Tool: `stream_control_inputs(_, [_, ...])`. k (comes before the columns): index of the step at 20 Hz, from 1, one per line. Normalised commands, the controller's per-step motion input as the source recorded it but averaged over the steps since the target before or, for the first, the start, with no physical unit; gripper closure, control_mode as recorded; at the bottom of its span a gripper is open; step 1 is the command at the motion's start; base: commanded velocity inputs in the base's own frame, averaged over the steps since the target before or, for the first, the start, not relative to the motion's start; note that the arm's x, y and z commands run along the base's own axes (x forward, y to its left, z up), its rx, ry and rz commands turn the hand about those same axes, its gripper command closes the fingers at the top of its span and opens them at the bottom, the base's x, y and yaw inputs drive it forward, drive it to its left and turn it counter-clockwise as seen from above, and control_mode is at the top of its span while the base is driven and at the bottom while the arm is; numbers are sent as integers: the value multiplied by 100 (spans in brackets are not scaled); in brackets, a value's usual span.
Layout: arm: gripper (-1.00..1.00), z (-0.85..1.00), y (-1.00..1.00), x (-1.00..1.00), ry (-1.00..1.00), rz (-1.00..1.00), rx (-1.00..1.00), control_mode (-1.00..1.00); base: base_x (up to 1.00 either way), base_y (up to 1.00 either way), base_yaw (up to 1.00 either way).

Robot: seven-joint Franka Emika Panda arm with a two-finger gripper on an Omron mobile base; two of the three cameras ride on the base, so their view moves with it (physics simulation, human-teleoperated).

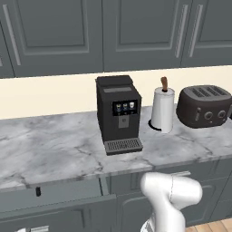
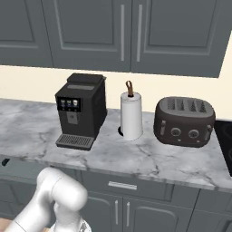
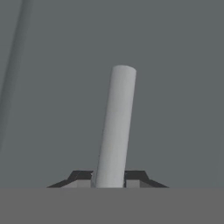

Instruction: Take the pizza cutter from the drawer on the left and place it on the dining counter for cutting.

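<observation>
My gripper (image 3: 111, 177) is shut on the short silver bar handle (image 3: 116, 127) of the drawer, with the drawer's flat dark grey front (image 3: 175, 87) close behind the bar. In the left base view the drawer (image 1: 59, 213) stands pulled partly out under the worktop at the lower left. Inside it lies a small black piece (image 1: 38, 191), also at the left edge of the right base view (image 2: 5, 161). I cannot tell whether that piece is the pizza cutter. The dining counter is out of view. My white arm (image 1: 170, 199) reaches down in front of the cabinets.
On the marble worktop (image 1: 50, 149) with the beige backsplash stand a black coffee machine (image 1: 118, 113), a paper towel roll (image 1: 162, 108) and a dark toaster (image 1: 204, 106). Panelled grey wall cabinets (image 1: 131, 31) hang above. Another drawer with a silver handle (image 2: 122, 185) sits further right.
</observation>
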Motion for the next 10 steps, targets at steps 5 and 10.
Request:
stream_control_inputs(5, [100, 0, 7, -84, 0, 0, 0, -100, 0, 0, 0])
stream_control_inputs(10, [100, -1, 8, -81, 0, 0, 0, -100, 0, 0, 0])
